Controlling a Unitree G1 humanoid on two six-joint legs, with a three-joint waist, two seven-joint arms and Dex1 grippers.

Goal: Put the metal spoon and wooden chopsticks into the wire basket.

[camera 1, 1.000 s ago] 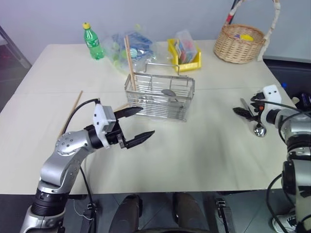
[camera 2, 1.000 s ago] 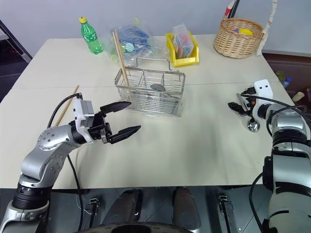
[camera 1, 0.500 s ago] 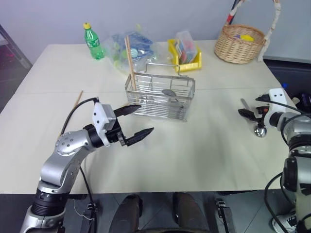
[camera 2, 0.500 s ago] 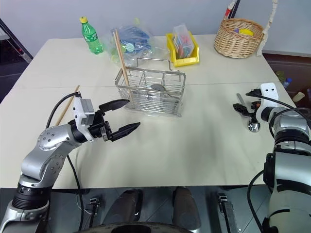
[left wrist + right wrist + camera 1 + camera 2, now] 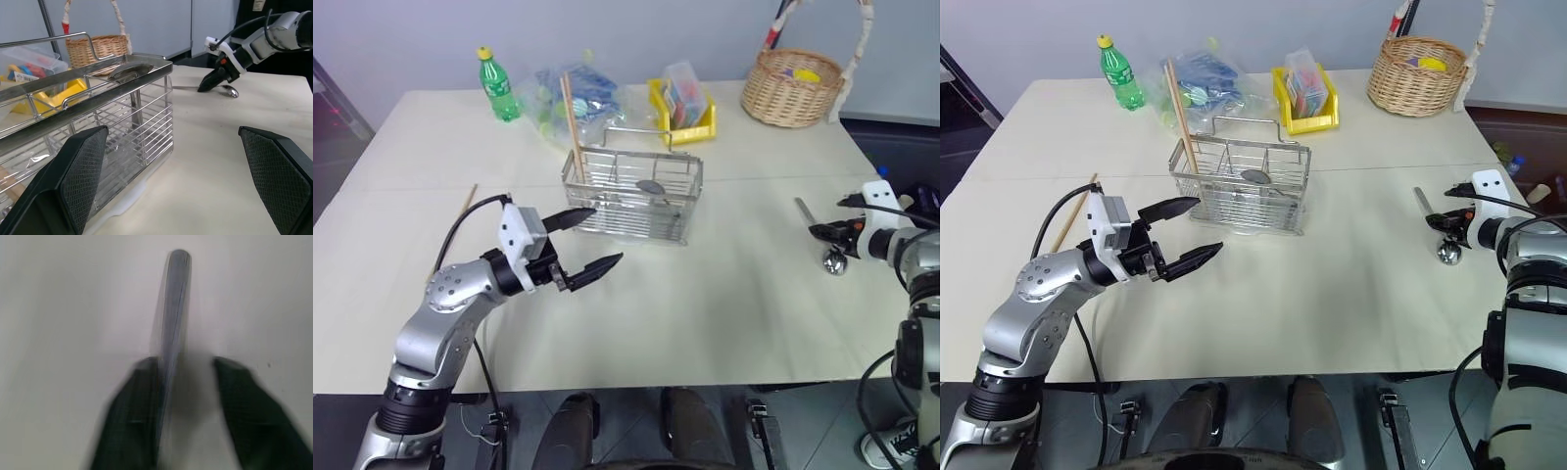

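A single loose stick of the wooden chopsticks (image 5: 468, 201) is lying flat on the table (image 5: 724, 323), well to the left of the wire basket (image 5: 636, 208). It is waiting its turn. The left gripper (image 5: 607, 235) is hovering just in front of the wire basket's left end with its fingers spread wide, grasping nothing.

The wire basket is already holding part of the load. Two chopsticks (image 5: 570, 117) are leaning upright in its left end and poking well above the rim. A spoon bowl (image 5: 652, 186) is showing near its middle. Behind the wire basket, a yellow bin (image 5: 690, 125) is carrying clear packets of coloured items. Further right and behind, a wicker basket (image 5: 793, 93) is holding something yellow that I cannot identify.

Well to the right of the wire basket, the metal spoon (image 5: 833, 262) is lying on the table. The right gripper (image 5: 815, 233) is pinching its fingers together at the spoon's handle. The right wrist view is showing the handle running up between the two fingers, pressed against one of them. The spoon is not yet looking lifted.

So the step in hand appears to be the pickup of this spoon. Next, I judge, the right arm is needing to raise it cleanly, carry it leftward across to the wire basket and drop it in from above. A thin handle could slip.
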